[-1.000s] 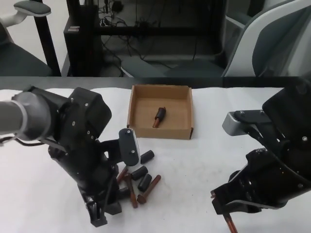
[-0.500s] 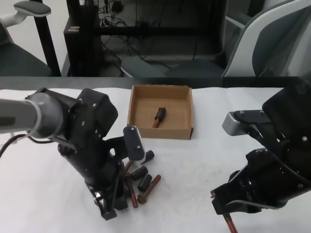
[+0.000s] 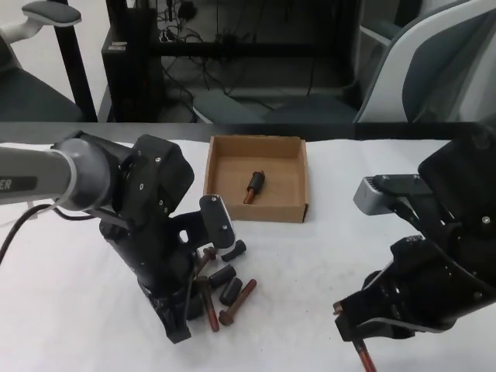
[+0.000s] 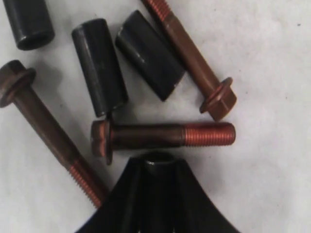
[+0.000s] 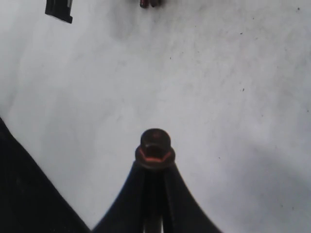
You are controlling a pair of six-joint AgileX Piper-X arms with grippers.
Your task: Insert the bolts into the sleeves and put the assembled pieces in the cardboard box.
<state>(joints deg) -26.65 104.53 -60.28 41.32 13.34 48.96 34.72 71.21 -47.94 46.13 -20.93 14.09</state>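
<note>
Loose bolts (image 4: 163, 135) and black sleeves (image 4: 99, 65) are lying in a jumble on the near part of the bench (image 3: 54, 310), a bit left of centre. I count three of each, some of them touching. Farther back, the cardboard box (image 3: 256, 211) has one assembled piece (image 3: 254, 184) lying in it. The left gripper (image 4: 155, 170) hangs low right over the jumble, most likely just closed on a piece. Over at the near right, well apart from all that, the right gripper (image 5: 154, 167) is pinching a bolt (image 5: 154, 145) — threaded end pointing down.

Bolt (image 3: 362, 358) tip beyond bottom edge
</note>
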